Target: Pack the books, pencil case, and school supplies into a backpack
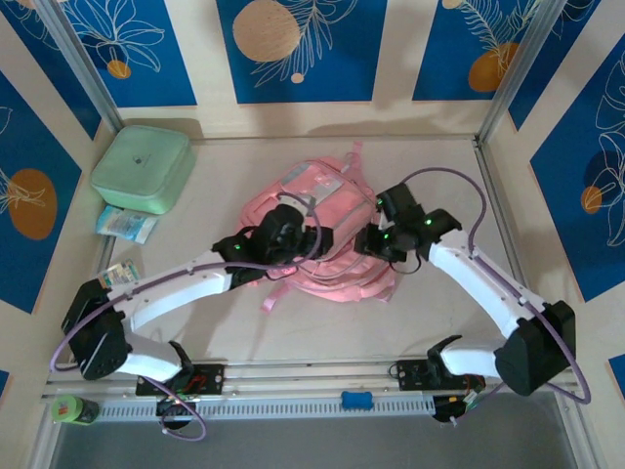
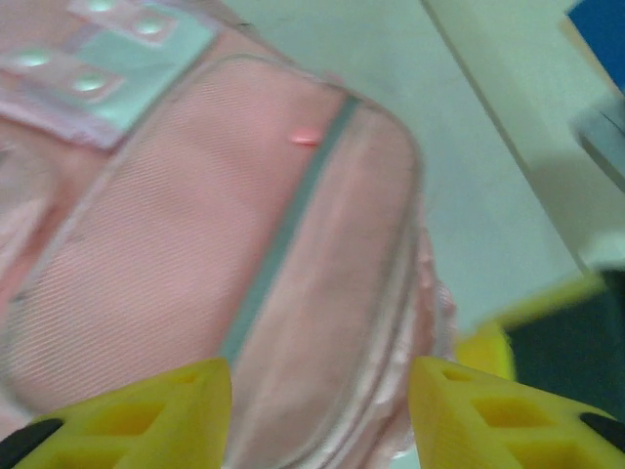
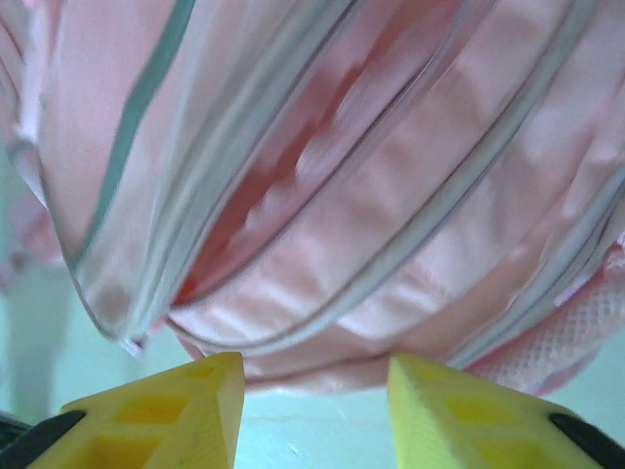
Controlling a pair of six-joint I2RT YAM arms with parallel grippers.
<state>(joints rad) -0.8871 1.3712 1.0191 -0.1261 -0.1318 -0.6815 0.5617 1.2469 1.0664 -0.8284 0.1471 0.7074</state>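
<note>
the backpack (image 1: pixel 327 230) lies flat in the middle of the table (image 1: pixel 322 332), with both arms reaching in to it from either side. your left gripper (image 2: pixel 317 391) hangs over the pack's rounded end with its fingers apart and nothing between them. the right gripper (image 3: pixel 314 391) is at the opposite edge, also spread and empty, with the layered seams just ahead of its tips.

treat the pack as light and floppy: thin pink cloth, mesh, and clear pockets that will likely be slick. it will probably sag and slide rather than stay put, so one arm may have to pin or lift it while the other works. pinch a seam, a zip (image 3: pixel 420 239) edge or a strap (image 1: pixel 269 298), not a smooth panel. in the right wrist view one seam seems to gape, showing darker pink inside. that looks like the mouth to widen, though you can't be sure from here.

around it, a mint box (image 1: pixel 142 168) sits at the far left corner, well apart from the pack. a packet (image 1: pixel 125 225) lies just beside the box and a second packet (image 1: pixel 119 274) lies near the left arm. loose straps trail toward you and a purple cable (image 1: pixel 444 170) arcs near the pack; either could snag.
</note>
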